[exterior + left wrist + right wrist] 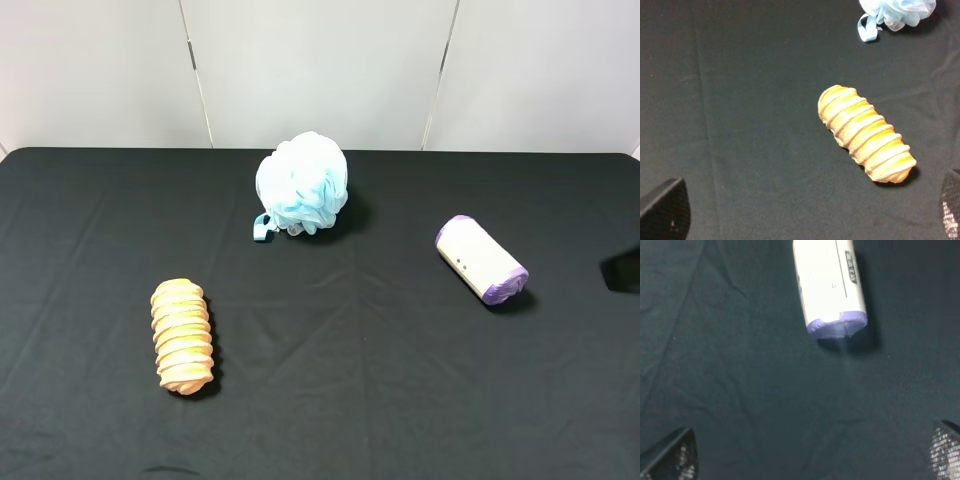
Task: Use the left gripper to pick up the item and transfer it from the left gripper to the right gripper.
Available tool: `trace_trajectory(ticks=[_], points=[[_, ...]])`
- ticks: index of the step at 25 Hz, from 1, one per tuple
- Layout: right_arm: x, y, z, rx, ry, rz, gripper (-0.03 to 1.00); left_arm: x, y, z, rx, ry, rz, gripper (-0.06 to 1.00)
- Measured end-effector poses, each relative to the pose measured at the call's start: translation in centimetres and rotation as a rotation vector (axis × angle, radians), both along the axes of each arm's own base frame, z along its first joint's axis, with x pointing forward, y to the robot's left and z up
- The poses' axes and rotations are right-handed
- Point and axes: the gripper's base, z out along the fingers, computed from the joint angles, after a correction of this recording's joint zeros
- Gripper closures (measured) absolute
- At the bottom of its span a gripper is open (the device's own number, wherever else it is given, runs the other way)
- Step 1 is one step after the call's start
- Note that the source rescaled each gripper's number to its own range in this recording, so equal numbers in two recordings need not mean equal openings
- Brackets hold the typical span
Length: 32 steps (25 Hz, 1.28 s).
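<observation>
The item, a cream-labelled roll with purple ends, lies on its side on the black cloth at the right. In the right wrist view the item lies ahead of my right gripper, which is open and empty, with only its two fingertips showing. My left gripper is also open and empty, above the cloth on the left, far from the item. Its fingertips show at the frame corners. Neither claw shows clearly in the high view; a dark shape sits at the right edge.
A ridged orange loaf lies at the front left, ahead of the left gripper in the left wrist view. A light-blue bath pouf sits at the back centre. The black cloth covers the table up to a white back wall.
</observation>
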Motion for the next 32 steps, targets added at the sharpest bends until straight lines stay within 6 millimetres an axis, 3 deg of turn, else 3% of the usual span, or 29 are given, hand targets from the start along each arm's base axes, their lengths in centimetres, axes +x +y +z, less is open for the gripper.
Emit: trace_trajectory(ticks=[8, 15, 32], points=[[-6.5, -1.1, -1.2, 0.057, -0.307, -0.014, -0.03, 0.0, 0.0, 0.0, 0.0, 0.0, 0.0, -0.06], [-9.9, -1.9, -2.0, 0.08, -0.473, -0.046, -0.03, 0.0, 0.0, 0.0, 0.0, 0.0, 0.0, -0.06], [-9.9, -2.5, -2.7, 0.054, -0.462, -0.105, -0.03, 0.0, 0.0, 0.0, 0.0, 0.0, 0.0, -0.06]])
